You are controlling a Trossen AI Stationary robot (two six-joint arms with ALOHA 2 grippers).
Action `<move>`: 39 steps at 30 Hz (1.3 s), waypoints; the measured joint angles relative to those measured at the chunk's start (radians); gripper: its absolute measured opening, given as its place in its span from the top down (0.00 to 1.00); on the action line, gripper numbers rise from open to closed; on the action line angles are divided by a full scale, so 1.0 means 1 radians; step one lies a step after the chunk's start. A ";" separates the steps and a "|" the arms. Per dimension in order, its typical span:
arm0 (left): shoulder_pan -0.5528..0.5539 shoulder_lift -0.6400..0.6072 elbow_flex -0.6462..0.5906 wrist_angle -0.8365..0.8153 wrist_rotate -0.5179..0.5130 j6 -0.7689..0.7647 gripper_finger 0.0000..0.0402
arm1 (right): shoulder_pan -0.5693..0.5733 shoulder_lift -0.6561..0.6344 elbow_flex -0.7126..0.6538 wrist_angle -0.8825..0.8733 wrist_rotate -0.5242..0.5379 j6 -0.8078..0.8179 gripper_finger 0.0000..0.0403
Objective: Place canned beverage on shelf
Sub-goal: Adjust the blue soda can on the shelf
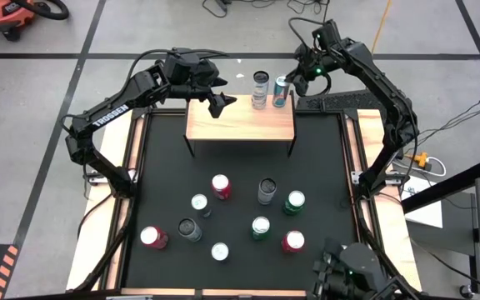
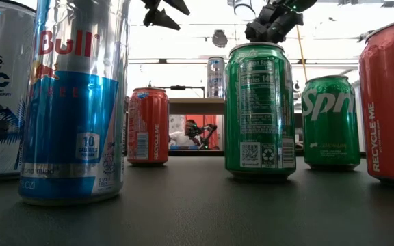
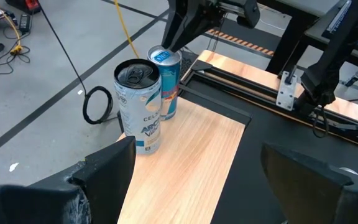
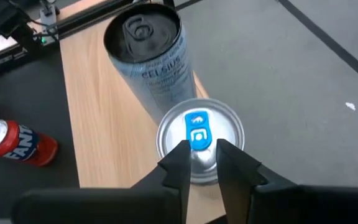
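The shelf [image 1: 240,122] is a light-wood board on black legs at the table's far middle. Two cans stand upright on its far right edge: a grey Celsius can [image 1: 260,88] [image 4: 151,56] and a blue-and-silver beverage can [image 1: 281,92] [image 3: 166,81] [image 4: 199,146] with a blue tab. My right gripper [image 4: 201,155] [image 1: 294,79] comes down from the far right onto that can's lid, its fingers almost together. My left gripper [image 1: 221,104] [image 3: 197,180] hangs open above the shelf's left part, holding nothing. My right gripper has its fingertips [image 4: 180,155] at the lid of the blue-and-silver can, by the rim beside the near end of the blue tab [image 4: 197,138], slanting down from the far right. Whether the tips touch the lid, I cannot tell. The can stands upright on the shelf.
Several loose cans stand on the black table [image 1: 165,167] in front of the shelf, among them a red one [image 1: 221,185], a grey one [image 1: 267,191] and a green one [image 1: 295,202]. Wooden rails [image 1: 365,142] run along the table's sides. Cables lie on the floor beyond.
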 joint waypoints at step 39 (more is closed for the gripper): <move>0.000 0.000 0.000 -0.001 0.008 0.002 0.14 | 0.019 0.001 0.001 -0.021 -0.007 -0.011 0.87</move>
